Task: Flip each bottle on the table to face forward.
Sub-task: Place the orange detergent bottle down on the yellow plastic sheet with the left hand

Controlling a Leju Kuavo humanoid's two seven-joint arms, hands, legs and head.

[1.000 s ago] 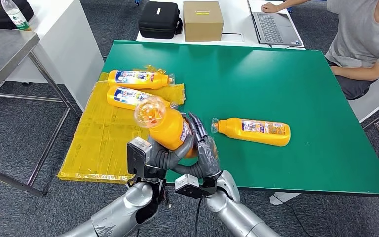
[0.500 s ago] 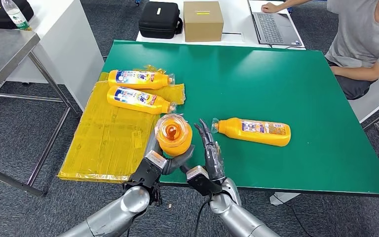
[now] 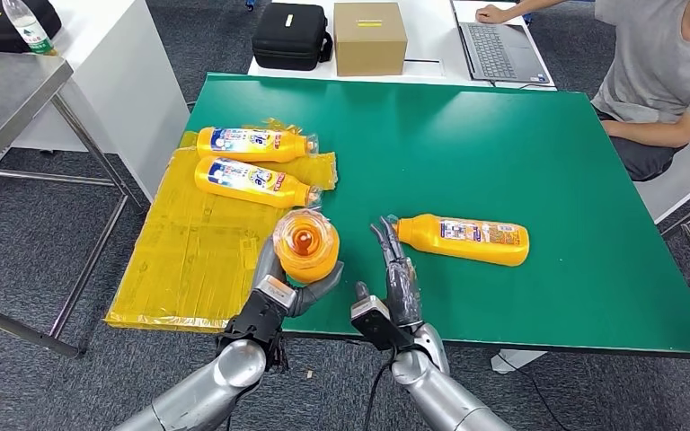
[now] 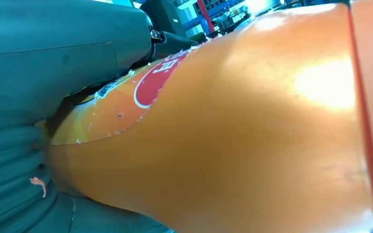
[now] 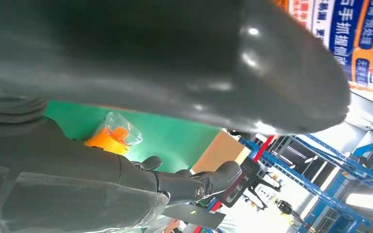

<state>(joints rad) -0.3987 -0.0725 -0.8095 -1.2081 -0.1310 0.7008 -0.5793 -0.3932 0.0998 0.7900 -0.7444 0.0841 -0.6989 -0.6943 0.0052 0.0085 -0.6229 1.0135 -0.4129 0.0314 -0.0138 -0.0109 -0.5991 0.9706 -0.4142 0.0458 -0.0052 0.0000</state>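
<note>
Green table (image 3: 503,162) lies before me, with yellow sheeting (image 3: 189,260) along its left edge carrying two orange bottles (image 3: 252,144) on their sides, labels up. Another labelled bottle (image 3: 463,239) lies on the green just beyond my right hand (image 3: 398,287), whose fingers are straight and apart, holding nothing. My left hand (image 3: 292,285) grips a fourth orange bottle (image 3: 305,244) from below, its clear cap toward me, above the table's near edge.
</note>
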